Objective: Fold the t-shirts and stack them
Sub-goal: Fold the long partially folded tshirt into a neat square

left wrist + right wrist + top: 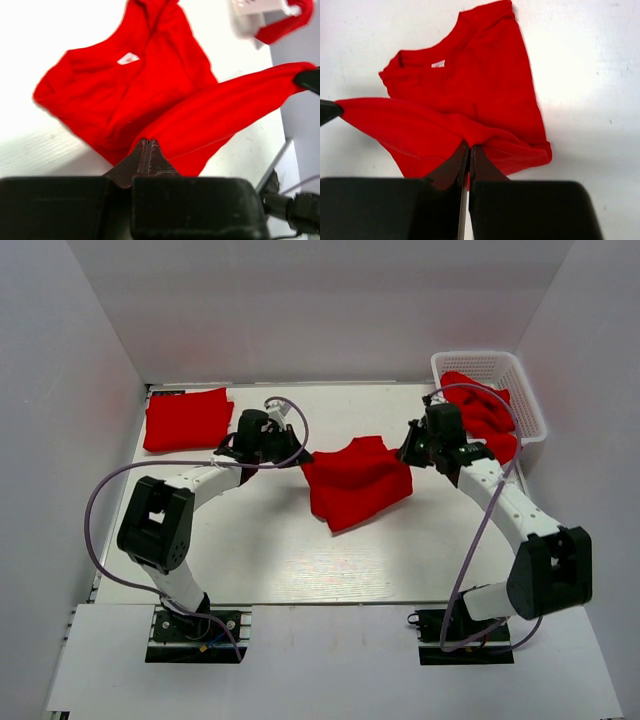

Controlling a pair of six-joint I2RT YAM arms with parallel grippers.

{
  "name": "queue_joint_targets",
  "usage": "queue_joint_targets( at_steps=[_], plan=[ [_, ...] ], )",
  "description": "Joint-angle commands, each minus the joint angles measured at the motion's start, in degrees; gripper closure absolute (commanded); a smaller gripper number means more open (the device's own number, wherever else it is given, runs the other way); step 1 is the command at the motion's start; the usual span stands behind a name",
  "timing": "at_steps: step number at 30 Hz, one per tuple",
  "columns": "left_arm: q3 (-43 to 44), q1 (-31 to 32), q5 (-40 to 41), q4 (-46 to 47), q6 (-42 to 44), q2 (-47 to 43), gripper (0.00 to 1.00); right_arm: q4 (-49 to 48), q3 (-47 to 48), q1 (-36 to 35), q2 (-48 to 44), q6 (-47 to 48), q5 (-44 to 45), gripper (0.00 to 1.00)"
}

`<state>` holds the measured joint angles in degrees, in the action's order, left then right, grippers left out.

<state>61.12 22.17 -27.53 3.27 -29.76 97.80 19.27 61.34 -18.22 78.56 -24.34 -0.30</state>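
Observation:
A red t-shirt [355, 480] hangs stretched between my two grippers above the middle of the table, its lower part resting on the surface. My left gripper [300, 456] is shut on its left edge; the left wrist view shows the gripper [146, 141] pinching the cloth [150, 90]. My right gripper [405, 452] is shut on its right edge; the right wrist view shows the gripper [469, 146] pinching the cloth [470, 90]. A folded red t-shirt [187, 418] lies at the far left. More red t-shirts [487, 412] fill the basket.
A white lattice basket [528, 400] stands at the far right corner. White walls enclose the table on three sides. Purple cables loop off both arms.

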Motion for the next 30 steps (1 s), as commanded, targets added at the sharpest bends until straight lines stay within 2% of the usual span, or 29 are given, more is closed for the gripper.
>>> queue_joint_targets(
  at_steps=[1,9,14,22,27,29,30],
  plan=[
    [2.1,-1.2,4.0,1.8,-1.1,0.4,1.0,-4.7,5.6,1.3,3.5,2.0,-3.2,1.0],
    [1.0,-2.3,11.9,4.9,-2.9,2.0,1.0,-6.3,14.0,3.1,14.7,4.8,-7.6,1.0],
    [2.1,-2.8,13.9,5.4,-2.9,4.4,1.0,-5.1,20.4,3.5,22.3,7.3,-9.5,1.0],
    [3.8,-3.9,15.7,9.4,-3.5,10.5,1.0,-12.5,24.3,4.1,29.8,7.3,-10.1,1.0],
    [3.8,-3.9,18.1,10.8,-3.6,11.6,1.0,-17.2,26.4,4.2,34.5,8.7,-14.7,1.0],
    [3.8,-3.9,18.7,11.3,-3.6,12.7,1.0,-20.4,26.6,4.3,35.7,9.1,-15.9,0.96],
    [4.4,-3.9,18.7,11.3,-3.6,12.7,1.0,-21.4,26.8,4.2,36.6,9.1,-15.9,0.87]
  ],
)
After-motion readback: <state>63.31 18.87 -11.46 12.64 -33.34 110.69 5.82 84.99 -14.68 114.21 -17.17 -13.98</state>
